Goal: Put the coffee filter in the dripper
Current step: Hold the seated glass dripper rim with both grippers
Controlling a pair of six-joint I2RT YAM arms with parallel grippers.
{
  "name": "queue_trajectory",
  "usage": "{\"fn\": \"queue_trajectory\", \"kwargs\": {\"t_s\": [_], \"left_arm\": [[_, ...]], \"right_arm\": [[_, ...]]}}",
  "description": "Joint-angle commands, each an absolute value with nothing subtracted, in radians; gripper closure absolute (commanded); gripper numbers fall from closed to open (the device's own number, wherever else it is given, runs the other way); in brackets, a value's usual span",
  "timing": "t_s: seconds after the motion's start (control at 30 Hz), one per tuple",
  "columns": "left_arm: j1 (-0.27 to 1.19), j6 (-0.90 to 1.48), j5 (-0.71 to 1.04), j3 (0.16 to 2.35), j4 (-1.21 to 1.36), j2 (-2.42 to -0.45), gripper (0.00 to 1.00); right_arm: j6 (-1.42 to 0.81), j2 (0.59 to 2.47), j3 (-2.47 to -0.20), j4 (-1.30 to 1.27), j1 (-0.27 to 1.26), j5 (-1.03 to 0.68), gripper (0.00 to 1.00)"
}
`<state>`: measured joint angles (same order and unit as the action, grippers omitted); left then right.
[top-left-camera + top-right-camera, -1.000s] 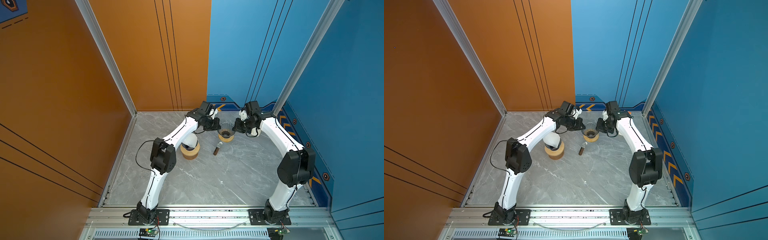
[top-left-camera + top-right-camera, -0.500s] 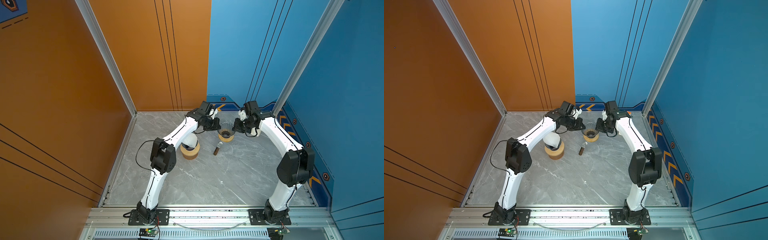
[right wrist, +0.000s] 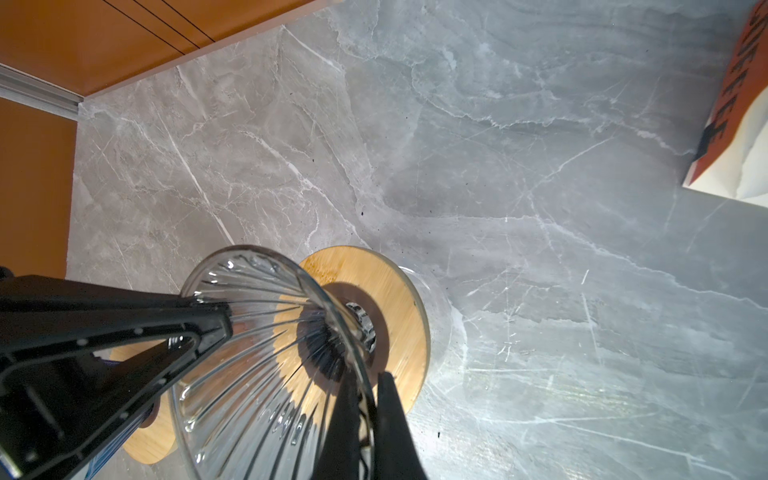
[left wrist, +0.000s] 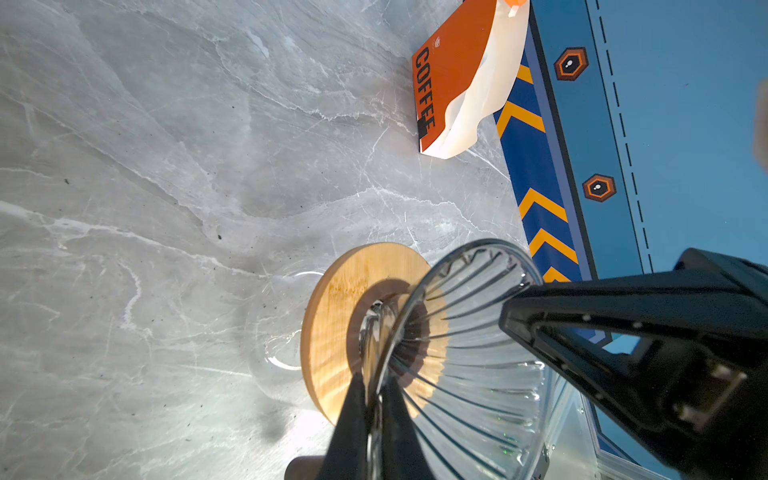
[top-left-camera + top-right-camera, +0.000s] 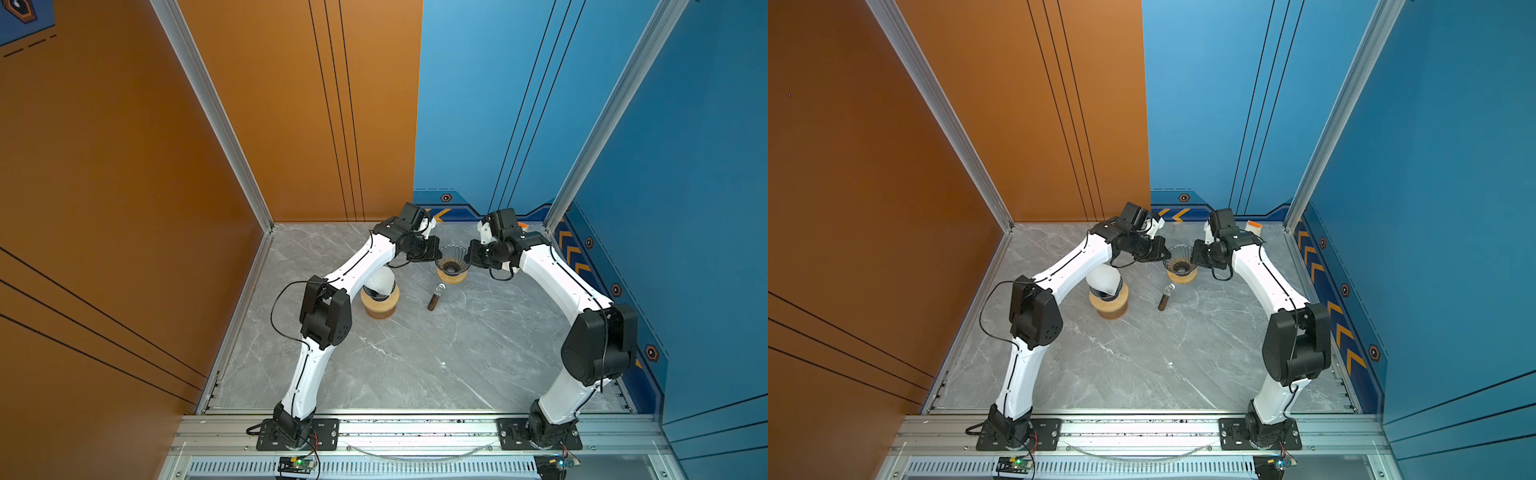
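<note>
The dripper [image 5: 452, 259] [image 5: 1180, 262], a ribbed clear glass cone with a round wooden collar, stands at the back of the marble table. My left gripper [image 5: 436, 255] [image 4: 374, 382] is shut on its glass rim from the left. My right gripper [image 5: 467, 259] [image 3: 368, 382] is shut on the opposite rim. Each wrist view shows the dripper [image 4: 469, 374] [image 3: 249, 332] with the other arm's black fingers across it. The white coffee filter [image 5: 380, 280] [image 5: 1106, 280] sits on a wooden stand, partly hidden under my left arm.
A brown-handled scoop [image 5: 434, 297] [image 5: 1165, 297] lies just in front of the dripper. An orange and white coffee bag [image 4: 457, 83] [image 3: 739, 124] [image 5: 1253, 226] stands at the back right by the blue wall. Orange and blue walls close in the table.
</note>
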<state>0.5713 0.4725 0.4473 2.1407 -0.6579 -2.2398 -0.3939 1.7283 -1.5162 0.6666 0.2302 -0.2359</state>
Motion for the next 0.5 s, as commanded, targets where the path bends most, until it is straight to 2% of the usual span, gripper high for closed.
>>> {"fn": "queue_trajectory", "kwargs": {"t_s": [0.0, 0.2, 0.47], "left_arm": [[0.574, 0.391, 0.395, 2.069, -0.817, -2.261, 1.0], [0.563, 0.417, 0.428, 2.067, -0.817, -2.272, 0.99], [0.55, 0.445, 0.461, 2.092, -0.817, -2.289, 0.99]], "right_arm": [[-0.324, 1.82, -1.428, 0.798, 0.231, -0.103, 1.0], [-0.413, 1.854, -1.437, 0.813, 0.185, -0.276, 1.0], [-0.424, 1.914, -1.527, 0.915, 0.178, -0.263, 1.0]]}}
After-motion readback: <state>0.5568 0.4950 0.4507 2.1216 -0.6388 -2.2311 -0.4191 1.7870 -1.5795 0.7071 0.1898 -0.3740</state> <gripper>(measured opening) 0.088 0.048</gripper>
